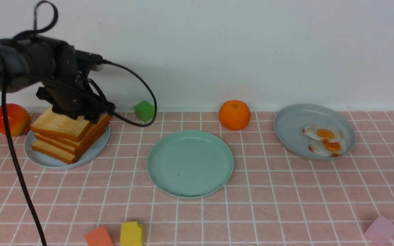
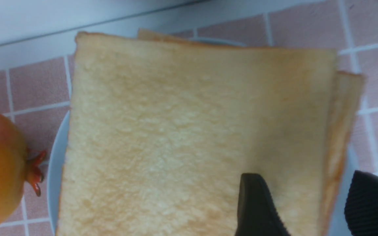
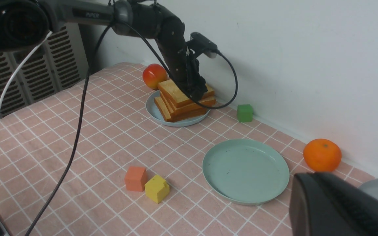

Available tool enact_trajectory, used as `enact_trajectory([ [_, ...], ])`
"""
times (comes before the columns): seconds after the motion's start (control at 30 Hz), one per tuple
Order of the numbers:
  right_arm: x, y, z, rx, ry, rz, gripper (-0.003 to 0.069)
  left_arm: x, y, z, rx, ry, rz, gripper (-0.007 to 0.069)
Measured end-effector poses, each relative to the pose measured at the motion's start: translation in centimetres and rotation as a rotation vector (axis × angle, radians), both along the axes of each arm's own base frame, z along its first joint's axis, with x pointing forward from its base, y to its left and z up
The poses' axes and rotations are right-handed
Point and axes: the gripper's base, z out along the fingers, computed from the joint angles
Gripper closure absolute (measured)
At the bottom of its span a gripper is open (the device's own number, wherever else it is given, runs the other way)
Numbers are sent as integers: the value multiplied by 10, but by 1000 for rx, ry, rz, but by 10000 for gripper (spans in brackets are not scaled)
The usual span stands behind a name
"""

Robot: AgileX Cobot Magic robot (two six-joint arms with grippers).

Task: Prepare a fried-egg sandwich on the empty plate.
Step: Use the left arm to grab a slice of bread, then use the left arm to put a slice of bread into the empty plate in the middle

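Note:
The empty plate (image 1: 190, 164), mint-green and round, lies bare at the table's middle; it also shows in the right wrist view (image 3: 244, 170). No fried-egg sandwich is in view. A stack of toast slices (image 1: 63, 136) rests on a pale blue plate (image 1: 43, 159) at the left. My left gripper (image 1: 87, 116) is open at the stack's far right corner. One finger (image 2: 258, 206) lies over the top slice (image 2: 176, 137), the other (image 2: 372, 203) hangs outside its crust. Two toy fried eggs (image 1: 325, 139) lie on the grey-blue plate (image 1: 296, 119) at the right. My right gripper (image 3: 310, 183) is shut, holds nothing and is raised out of the front view.
An orange (image 1: 234, 114) and a green cube (image 1: 144, 110) sit by the back wall. A red-yellow fruit (image 1: 10, 119) touches the pale blue plate's left side. Orange (image 1: 98, 237), yellow (image 1: 131, 233) and pink (image 1: 381, 229) blocks lie along the front edge. The left arm's cable (image 1: 19, 171) hangs down.

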Motion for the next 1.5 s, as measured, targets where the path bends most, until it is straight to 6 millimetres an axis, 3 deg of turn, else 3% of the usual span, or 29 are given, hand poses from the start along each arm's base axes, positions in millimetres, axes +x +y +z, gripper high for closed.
enact_trajectory([
  [0.33, 0, 0, 0, 0, 0, 0, 610, 3, 1, -11, 24, 10, -13, 277],
  [0.87, 0, 0, 0, 0, 0, 0, 596, 3, -1, -10, 56, 10, -31, 597],
  [1.0, 0, 0, 0, 1, -1, 0, 595, 3, -1, -8, 55, 12, -28, 605],
  [1.17, 0, 0, 0, 1, -1, -1, 592, -7, 1, 19, 45, -3, -13, 605],
  [1.23, 0, 0, 0, 1, -1, -1, 589, -18, -2, 51, 23, -51, -10, 605],
  [1.33, 0, 0, 0, -3, -3, -4, 589, -33, -23, 83, -1, -110, -51, 607],
  [1.4, 1, -1, -1, -24, -1, -13, 589, -47, -55, 98, -29, -123, -122, 607],
  [1.43, 1, -1, -1, -24, -1, -13, 589, -49, -62, 98, -33, -120, -138, 607],
  [1.5, 1, -3, -3, -43, 17, -25, 587, -63, -104, 92, -55, -85, -231, 607],
])
